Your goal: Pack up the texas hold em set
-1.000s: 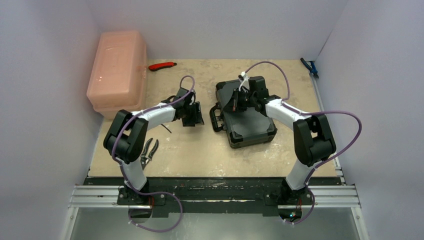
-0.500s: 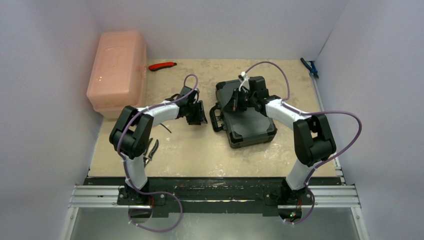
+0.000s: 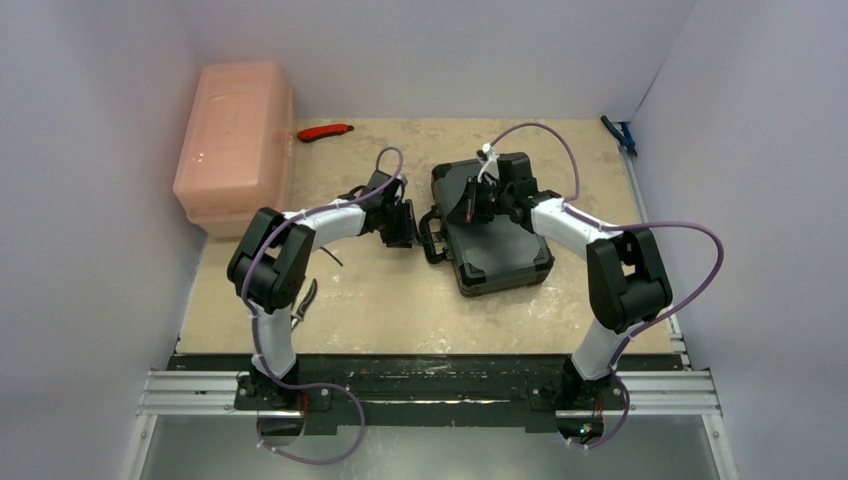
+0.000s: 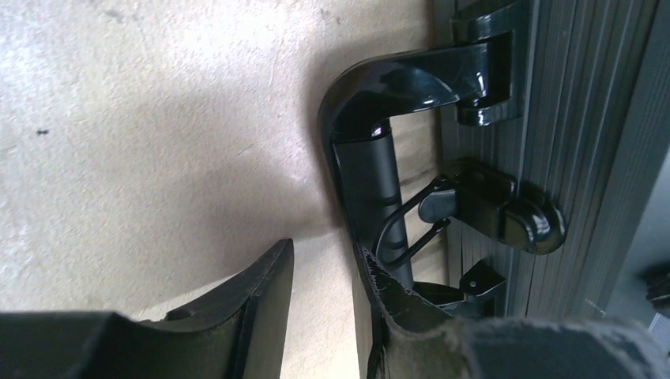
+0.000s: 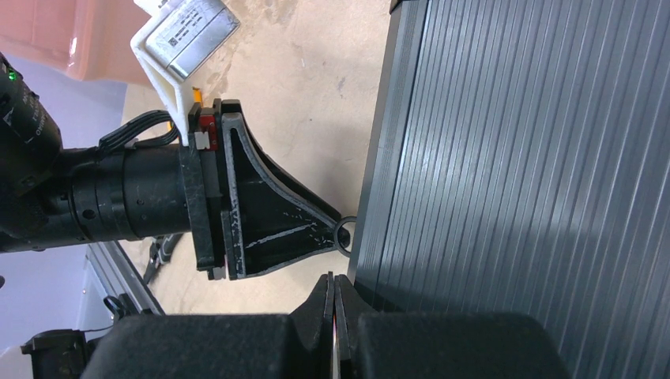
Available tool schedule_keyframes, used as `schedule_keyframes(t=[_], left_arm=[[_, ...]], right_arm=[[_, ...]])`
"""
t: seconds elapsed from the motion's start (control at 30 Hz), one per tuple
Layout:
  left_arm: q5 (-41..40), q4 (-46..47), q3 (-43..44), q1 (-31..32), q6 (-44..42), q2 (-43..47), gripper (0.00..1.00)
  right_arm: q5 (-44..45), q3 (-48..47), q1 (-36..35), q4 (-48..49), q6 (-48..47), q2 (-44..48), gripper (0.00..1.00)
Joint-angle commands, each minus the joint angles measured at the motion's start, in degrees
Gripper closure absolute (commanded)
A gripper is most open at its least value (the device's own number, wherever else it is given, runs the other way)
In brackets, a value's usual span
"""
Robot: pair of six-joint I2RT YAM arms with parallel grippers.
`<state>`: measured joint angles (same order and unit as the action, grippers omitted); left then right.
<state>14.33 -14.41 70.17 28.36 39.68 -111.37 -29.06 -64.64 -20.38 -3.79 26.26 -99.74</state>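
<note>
The black briefcase (image 3: 505,250) lies shut on the table, its handle (image 3: 428,235) on its left side. My left gripper (image 3: 402,226) is open right beside the handle. In the left wrist view its right finger (image 4: 371,276) is against the handle (image 4: 371,158), the gap of the gripper (image 4: 322,249) is over bare table, and a latch (image 4: 506,213) with its wire loop shows on the case edge. My right gripper (image 3: 472,208) is shut and empty over the ribbed lid (image 5: 537,158) near its left edge; its tips (image 5: 333,278) meet. Cards, dice and discs are out of view.
A big pink bin (image 3: 235,135) stands at the back left. A red-handled tool (image 3: 325,131) lies behind the left arm. Black-handled pliers (image 3: 300,300) lie by the left arm's elbow. A blue tool (image 3: 620,135) lies at the back right by the wall.
My left gripper has moved right, from open table up to the briefcase handle. The right arm and the case have not moved.
</note>
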Motion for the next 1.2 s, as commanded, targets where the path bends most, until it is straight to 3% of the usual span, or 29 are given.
schedule_keyframes(t=[0.0,0.67,1.17], left_arm=[[1.52,1.42,3.59,0.63,0.78,-0.92,0.7],[3.48,1.15,5.47,1.26,1.11,-0.74,0.92],[4.11,0.74,8.57,2.17,1.3,-1.39,0.96]], right_arm=[[10.16,2.24,2.63,-6.18,-4.07,-1.51,1.0],[10.07,1.93,2.63,-6.21,-4.11,-2.18,1.0],[10.12,1.71,2.63,-6.37,-4.2,-2.47,1.0]])
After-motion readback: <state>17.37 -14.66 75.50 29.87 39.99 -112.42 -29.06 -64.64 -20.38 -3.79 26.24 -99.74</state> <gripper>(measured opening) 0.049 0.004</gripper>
